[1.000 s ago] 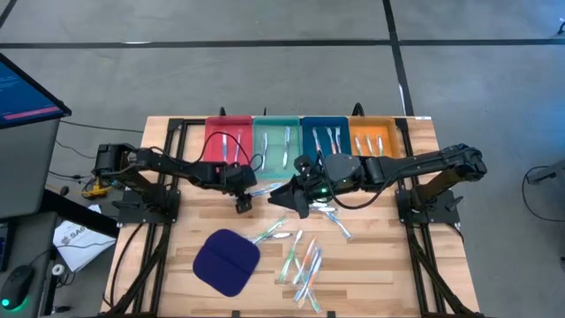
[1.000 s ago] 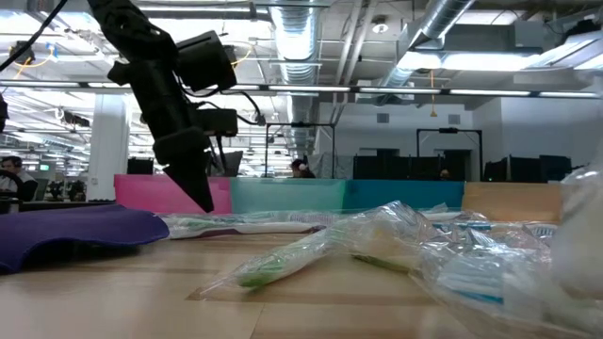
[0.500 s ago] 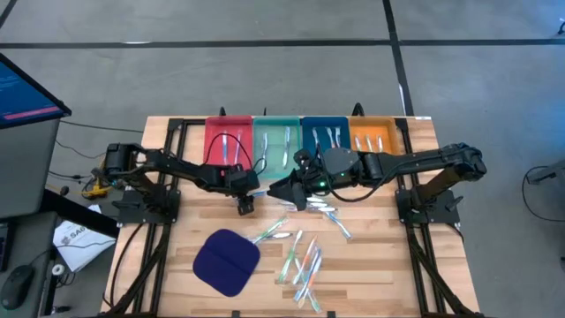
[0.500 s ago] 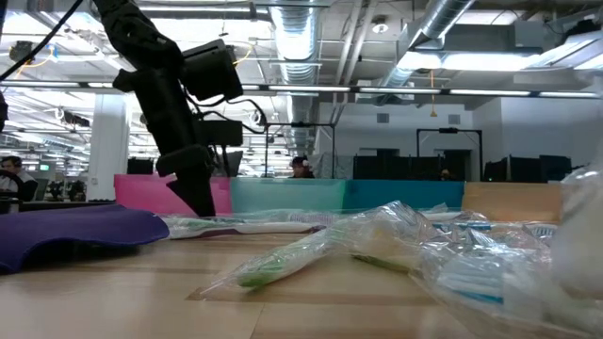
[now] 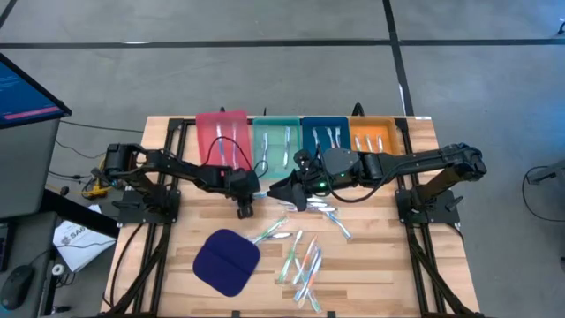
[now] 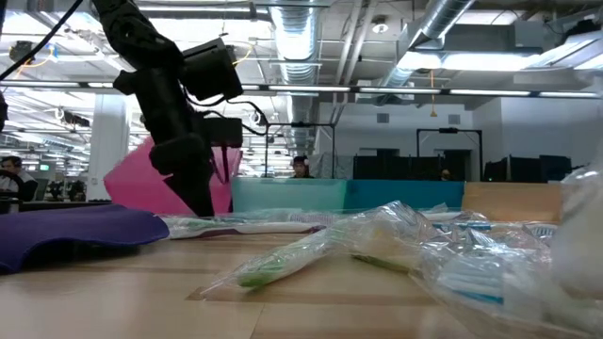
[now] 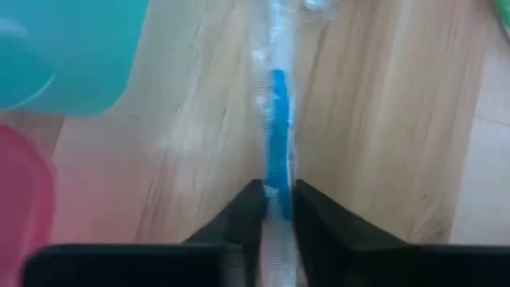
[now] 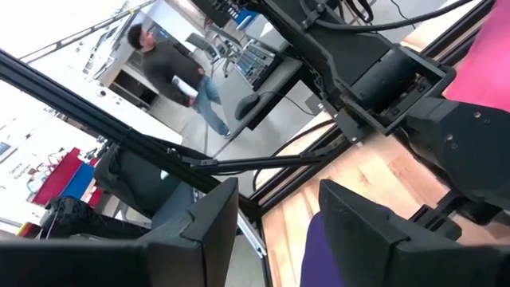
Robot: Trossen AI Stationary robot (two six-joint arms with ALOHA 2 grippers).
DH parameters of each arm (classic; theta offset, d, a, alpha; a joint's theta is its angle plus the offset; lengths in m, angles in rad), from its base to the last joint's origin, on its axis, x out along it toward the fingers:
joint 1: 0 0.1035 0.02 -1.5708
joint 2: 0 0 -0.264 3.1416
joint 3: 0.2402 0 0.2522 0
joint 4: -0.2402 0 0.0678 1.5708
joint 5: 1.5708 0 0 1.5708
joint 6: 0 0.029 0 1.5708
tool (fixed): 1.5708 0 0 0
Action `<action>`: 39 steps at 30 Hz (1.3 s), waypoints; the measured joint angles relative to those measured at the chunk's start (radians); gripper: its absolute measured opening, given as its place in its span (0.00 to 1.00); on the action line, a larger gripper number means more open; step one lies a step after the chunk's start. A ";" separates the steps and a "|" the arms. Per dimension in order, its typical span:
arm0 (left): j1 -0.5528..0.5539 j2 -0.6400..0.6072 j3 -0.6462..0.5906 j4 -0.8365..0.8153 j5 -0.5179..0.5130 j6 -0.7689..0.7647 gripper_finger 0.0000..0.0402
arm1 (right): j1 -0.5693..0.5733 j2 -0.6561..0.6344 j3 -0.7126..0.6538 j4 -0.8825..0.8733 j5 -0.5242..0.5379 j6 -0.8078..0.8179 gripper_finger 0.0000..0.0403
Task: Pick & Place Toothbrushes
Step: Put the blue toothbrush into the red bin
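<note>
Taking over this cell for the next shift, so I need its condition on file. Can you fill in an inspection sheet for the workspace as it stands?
Surface: wooden table, on a black frame.
Job's things: wrapped toothbrushes loose on the table's near half; more in the red tray, teal tray, blue tray and orange tray. The red tray is tipped up at one side.
Clutter: dark blue cloth pad on the table.
Grippers: left gripper down at the table, jaws closed on a blue toothbrush; right gripper above the table's middle, jaws apart, empty.
Cables: along both arms; more beside the table's left.
Surroundings: monitor at left; a person walking beyond.
</note>
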 joint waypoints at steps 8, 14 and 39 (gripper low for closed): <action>0.002 -0.005 -0.001 0.001 0.016 -0.030 0.06 | 0.000 0.000 0.000 0.000 0.000 -0.003 0.42; 0.003 -0.031 -0.002 -0.002 0.029 -0.028 0.04 | 0.000 0.000 0.000 0.000 0.000 -0.003 0.42; 0.002 -0.270 -0.004 -0.047 0.004 -0.039 0.04 | 0.000 0.000 0.000 0.004 0.001 -0.003 0.42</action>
